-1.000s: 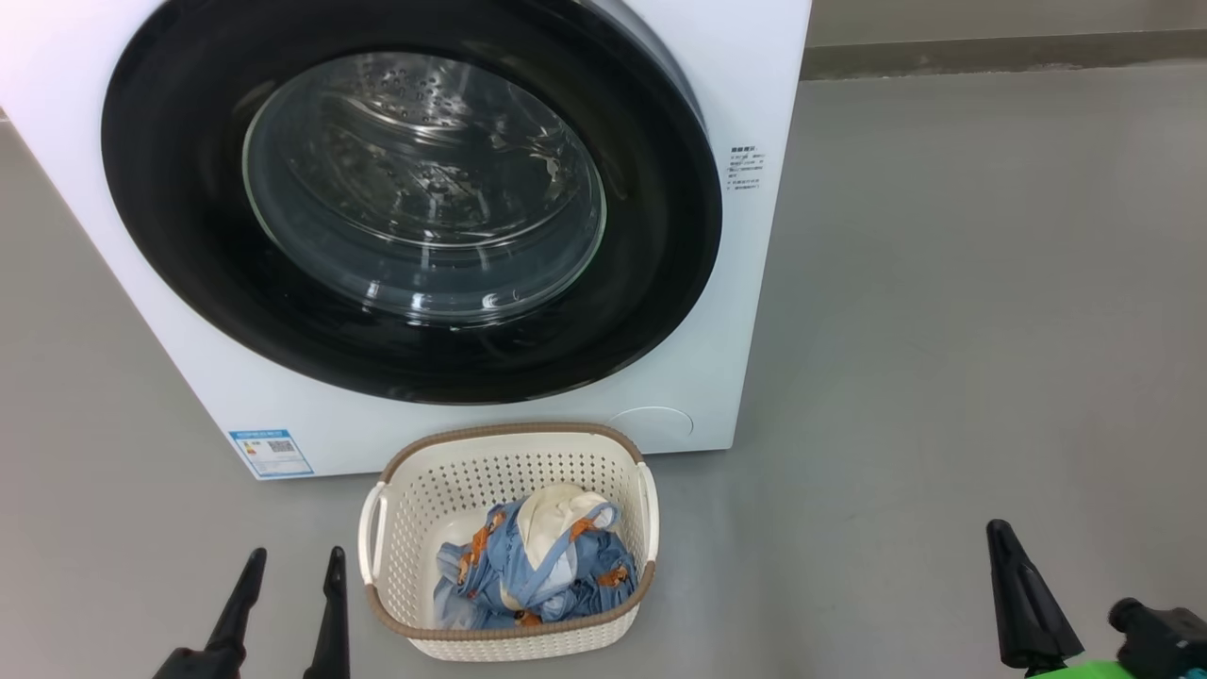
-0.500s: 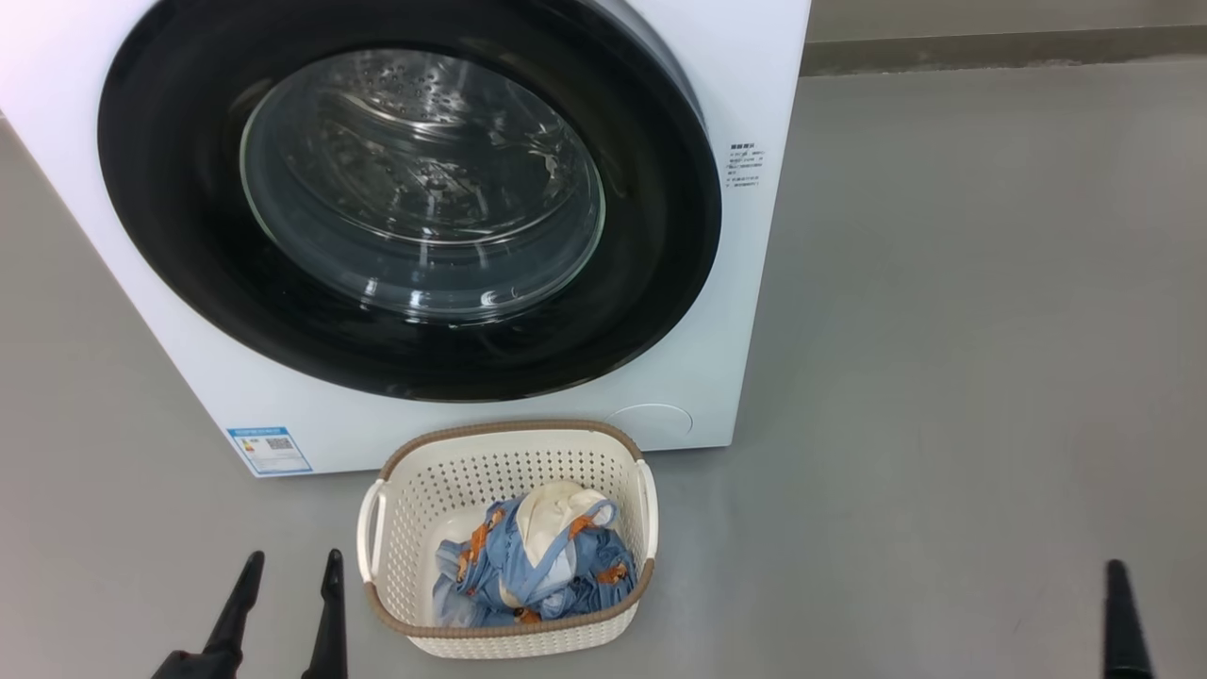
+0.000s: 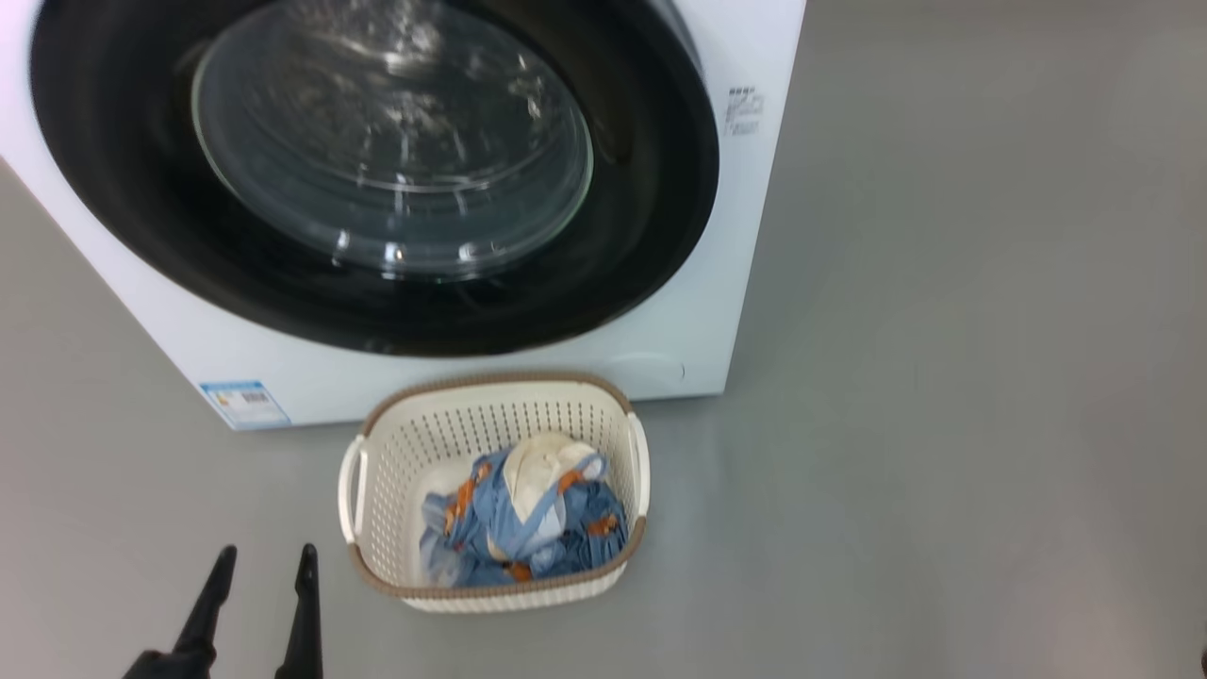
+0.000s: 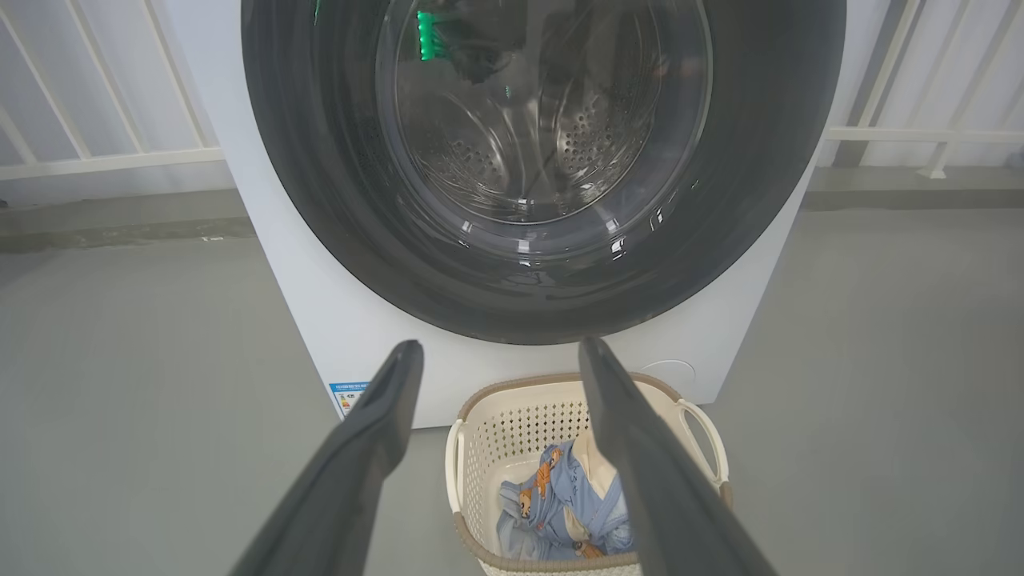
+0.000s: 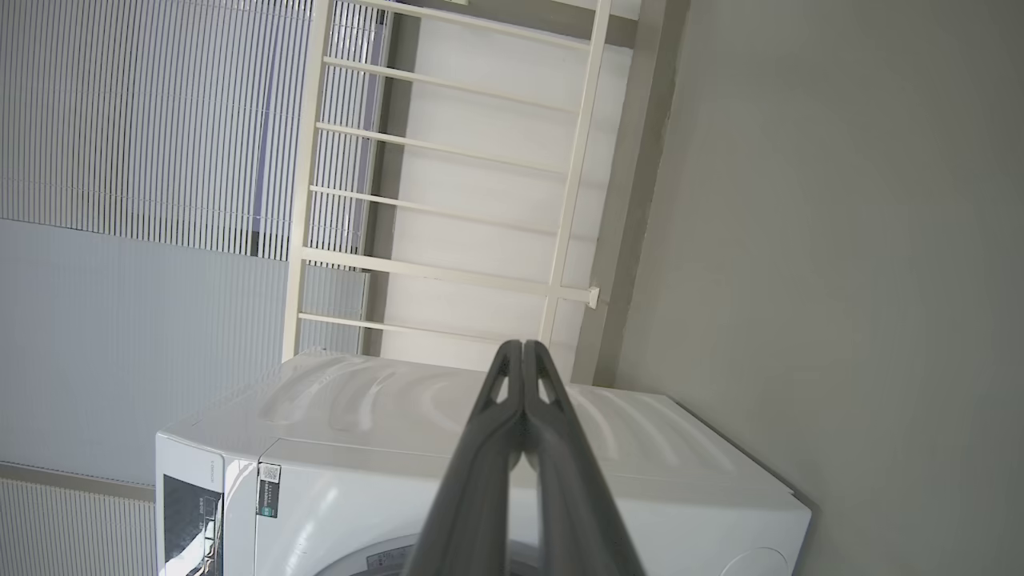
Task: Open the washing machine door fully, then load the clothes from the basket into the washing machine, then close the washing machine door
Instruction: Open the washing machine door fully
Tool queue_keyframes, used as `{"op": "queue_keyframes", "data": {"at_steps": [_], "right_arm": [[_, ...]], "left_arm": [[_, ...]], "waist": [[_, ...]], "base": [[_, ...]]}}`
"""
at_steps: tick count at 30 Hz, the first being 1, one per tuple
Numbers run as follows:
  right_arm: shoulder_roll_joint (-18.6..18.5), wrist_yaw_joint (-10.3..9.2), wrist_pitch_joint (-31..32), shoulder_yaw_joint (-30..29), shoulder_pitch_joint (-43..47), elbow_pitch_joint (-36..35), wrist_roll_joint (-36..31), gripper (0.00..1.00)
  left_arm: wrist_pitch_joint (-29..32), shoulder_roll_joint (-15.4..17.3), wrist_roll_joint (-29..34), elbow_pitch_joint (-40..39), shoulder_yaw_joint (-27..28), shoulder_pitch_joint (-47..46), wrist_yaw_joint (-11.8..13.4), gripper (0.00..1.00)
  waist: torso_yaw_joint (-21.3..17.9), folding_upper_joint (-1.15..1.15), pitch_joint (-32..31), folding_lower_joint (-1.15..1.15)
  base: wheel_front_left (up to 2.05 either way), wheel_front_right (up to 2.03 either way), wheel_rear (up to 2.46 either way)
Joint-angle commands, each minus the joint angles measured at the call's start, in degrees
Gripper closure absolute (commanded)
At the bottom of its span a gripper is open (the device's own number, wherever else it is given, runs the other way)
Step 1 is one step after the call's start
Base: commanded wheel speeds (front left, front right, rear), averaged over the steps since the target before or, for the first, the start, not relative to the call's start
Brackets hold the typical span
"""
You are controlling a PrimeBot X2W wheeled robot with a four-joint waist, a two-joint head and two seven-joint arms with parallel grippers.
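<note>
White and boxy, the washing machine (image 3: 471, 382) stood on the grey floor (image 3: 943, 377) with its door (image 3: 391, 141) looking closed against the front, the black rim glossy and the perforated drum (image 4: 584, 136) showing through the glass bowl. A blue label (image 3: 243, 404) sat at its lower left corner. Just in front of the machine you had the basket (image 3: 490, 429) on the floor, and the clothes (image 3: 523, 519) lay bundled inside it, blue printed fabric wrapped round a cream piece. You had the left hand (image 3: 266, 556) up in the air and back from the basket, not touching it, its two dark fingers (image 4: 368, 432) spread wide with nothing between them; in its wrist view they pointed at the foot of the door, and the basket showed between and under them. Your right hand (image 5: 522, 346) was pressed together, fingertips meeting and gripping nothing, and its wrist view looked across the top of the machine toward a white railing (image 5: 448, 152) and a wall of pale slats (image 5: 120, 120).
</note>
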Motion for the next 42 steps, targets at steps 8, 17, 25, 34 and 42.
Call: {"op": "queue_keyframes", "data": {"at_steps": [8,17,25,34,42], "right_arm": [[-1.0,0.10,11.7,-2.9,-13.2,-2.0,3.1,1.00],[-0.7,0.10,21.4,-4.2,-23.9,-0.6,2.1,1.00],[-0.4,0.10,28.7,-4.3,-31.3,1.1,0.2,1.00],[0.0,0.10,32.5,-2.6,-38.9,3.0,-3.1,1.00],[-1.4,0.10,33.9,-1.0,-45.9,3.6,-5.5,1.00]], "left_arm": [[-0.4,0.7,1.8,-3.1,3.5,-6.0,-1.1,0.00],[-0.4,1.5,2.1,-3.6,4.9,-8.2,-1.9,0.00],[-0.4,1.7,2.4,-3.2,5.0,-8.0,-2.3,0.00],[-0.4,1.8,2.6,-2.7,4.6,-7.6,-2.5,0.00],[-0.4,1.5,2.1,-2.6,4.8,-6.3,-2.6,0.00]], "waist": [[0.5,0.00,13.1,0.00],[1.0,0.00,19.1,0.00],[2.0,0.00,19.9,0.00],[4.0,0.00,20.4,0.00],[6.4,0.00,22.4,0.00]], "base": [[0.00,0.00,0.00],[0.00,0.00,0.00],[0.00,0.00,0.00],[0.00,0.00,0.00],[0.00,0.00,0.00]]}}
